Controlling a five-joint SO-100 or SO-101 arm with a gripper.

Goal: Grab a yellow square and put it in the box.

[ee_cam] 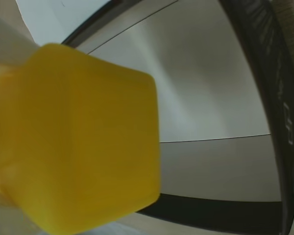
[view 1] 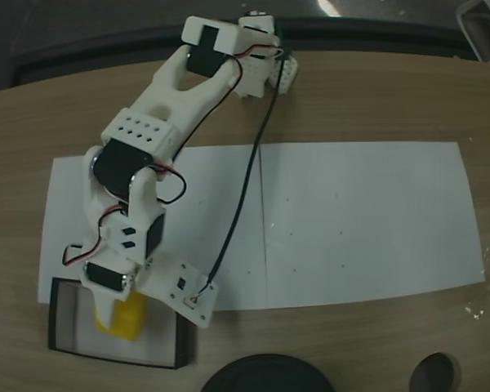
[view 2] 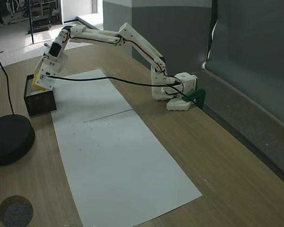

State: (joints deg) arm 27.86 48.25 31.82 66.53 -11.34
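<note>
Placing step in hand: gripper (view 1: 121, 317) clenched on yellow square (view 1: 124, 315), hanging over the box (view 1: 65, 320), above its pale bottom. Next: lower a little, then release.

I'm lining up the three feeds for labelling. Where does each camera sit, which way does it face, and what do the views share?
A fixed view: above the table, looking down; the white arm reaches toward the box.
Wrist view: rides at the gripper, facing into the box, with the yellow square close up.
Another fixed view: off the table's end, looking along the paper sheet at the whole arm.
All three share the yellow square over the box.
</note>
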